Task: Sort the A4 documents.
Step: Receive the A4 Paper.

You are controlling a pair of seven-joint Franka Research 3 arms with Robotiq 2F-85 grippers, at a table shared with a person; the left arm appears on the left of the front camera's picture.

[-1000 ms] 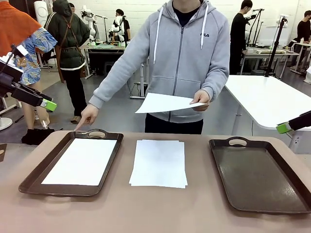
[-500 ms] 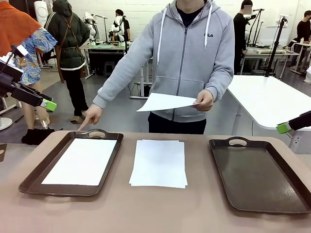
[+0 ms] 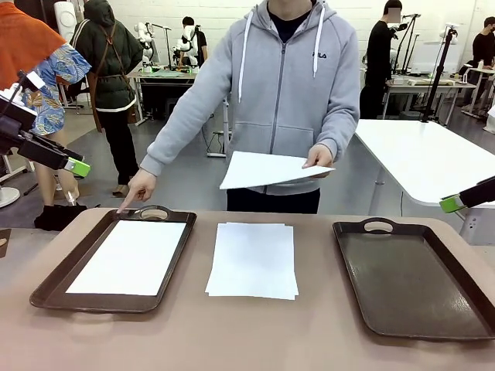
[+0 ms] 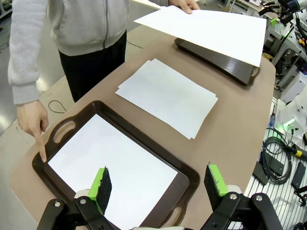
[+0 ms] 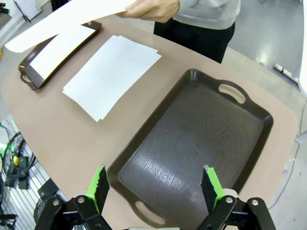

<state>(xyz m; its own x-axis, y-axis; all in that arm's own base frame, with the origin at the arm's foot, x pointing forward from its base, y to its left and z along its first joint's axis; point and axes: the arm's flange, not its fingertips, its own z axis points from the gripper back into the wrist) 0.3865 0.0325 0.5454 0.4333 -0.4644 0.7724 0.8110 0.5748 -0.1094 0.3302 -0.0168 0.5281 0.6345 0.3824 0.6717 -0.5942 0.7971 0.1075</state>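
Sorting barely begun: one A4 sheet [image 3: 128,256] laid in left tray [image 3: 46,287], right tray [image 3: 410,278] bare.
A stack [image 3: 252,260] is left between the trays, another sheet [image 3: 267,168] is held in the person's hand [image 3: 317,158]; left gripper [image 4: 157,176] and right gripper [image 5: 156,179] are spread wide, empty.

Bright, even indoor light, soft shadows, sheen on the dark tray [image 5: 160,168].

The front view faces across the table [image 3: 255,340] at the person [image 3: 286,100]. Both wrist views look steeply down from above the table, sharing the middle sheets [image 4: 168,96].
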